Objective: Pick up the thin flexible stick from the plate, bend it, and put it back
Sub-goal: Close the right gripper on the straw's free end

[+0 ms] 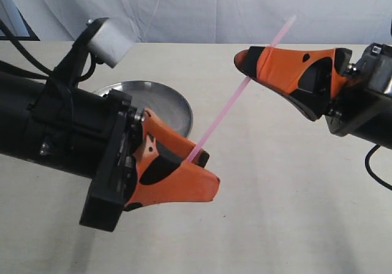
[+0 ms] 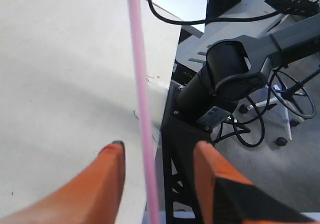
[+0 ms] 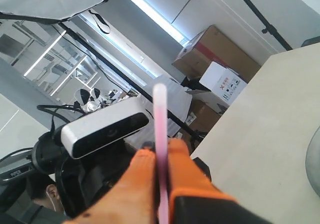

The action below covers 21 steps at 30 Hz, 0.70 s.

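Observation:
The thin pink stick hangs straight and slanted in the air above the table. My right gripper is shut on its upper part, with a short end sticking out past the fingers; the right wrist view shows the stick pinched between the orange fingers of that gripper. My left gripper is open around the lower end. In the left wrist view the stick runs between the spread fingers of the left gripper with a gap on each side. The steel plate lies behind the left arm, partly hidden.
The beige table spreads under both arms. A white curtain hangs at the back. Past the table edge the left wrist view shows the right arm's black base and cables on the floor.

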Each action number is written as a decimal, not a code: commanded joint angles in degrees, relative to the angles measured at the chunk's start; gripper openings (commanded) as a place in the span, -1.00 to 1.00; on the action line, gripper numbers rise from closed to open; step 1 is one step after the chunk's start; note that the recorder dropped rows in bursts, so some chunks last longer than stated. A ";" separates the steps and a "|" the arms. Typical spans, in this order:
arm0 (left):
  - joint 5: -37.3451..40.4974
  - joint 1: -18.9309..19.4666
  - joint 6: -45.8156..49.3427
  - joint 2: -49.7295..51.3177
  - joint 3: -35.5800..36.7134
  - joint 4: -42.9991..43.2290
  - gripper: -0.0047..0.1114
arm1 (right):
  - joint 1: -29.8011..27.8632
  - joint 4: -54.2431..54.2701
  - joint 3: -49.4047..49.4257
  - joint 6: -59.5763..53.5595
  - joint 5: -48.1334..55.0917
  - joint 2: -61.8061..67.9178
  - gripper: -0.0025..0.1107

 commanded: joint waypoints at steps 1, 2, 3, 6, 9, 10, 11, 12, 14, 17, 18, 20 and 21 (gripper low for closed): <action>-0.37 -0.22 -1.96 0.20 0.12 2.25 -0.17 | -0.22 0.81 -0.41 -0.87 -0.07 0.12 -0.97; -1.10 -0.22 -3.33 0.20 0.12 3.29 -0.28 | -0.22 0.81 -0.41 -0.87 -0.07 0.12 -0.97; -2.09 -0.22 -4.68 0.20 0.12 4.32 -0.43 | -0.22 0.81 -0.41 -0.87 -0.07 0.12 -0.97; -3.68 -0.22 -5.70 0.20 0.12 5.72 -0.86 | -0.22 0.96 -0.41 -0.97 -0.07 0.12 -0.97; -3.68 -0.22 -5.57 0.20 0.12 5.72 -0.91 | -0.22 0.96 -0.41 -0.99 -0.07 0.12 -0.97; -3.68 -0.22 -5.57 0.20 0.12 5.72 -0.91 | -0.22 0.85 -0.41 -1.50 -0.07 0.12 -0.97; -3.45 -0.22 -5.57 0.20 0.12 5.72 -0.91 | -0.22 0.71 -0.41 -1.91 -0.07 0.12 -0.97; -3.28 -0.22 -5.57 0.20 0.12 5.72 -0.91 | -0.22 0.57 -0.41 -2.14 -0.07 0.12 -0.97; -2.67 -0.22 -5.57 0.20 0.12 5.50 -0.91 | -0.22 0.29 -0.41 -2.48 1.78 0.12 -0.97; -2.61 -0.22 -5.57 0.20 0.12 5.25 -0.91 | -0.22 -2.11 -0.41 -2.48 4.84 0.12 -0.97; -2.61 -0.22 -5.57 0.20 0.12 5.12 -0.91 | -0.22 -2.37 -0.41 -2.48 4.84 0.12 -0.97; -2.61 -0.22 -5.57 0.20 0.12 4.89 -0.91 | -0.22 -3.55 -0.41 -2.48 6.26 0.12 -0.97; -2.61 -0.22 -5.57 0.20 0.12 4.89 -0.91 | -0.22 -4.18 -0.41 -2.48 7.18 0.12 -0.97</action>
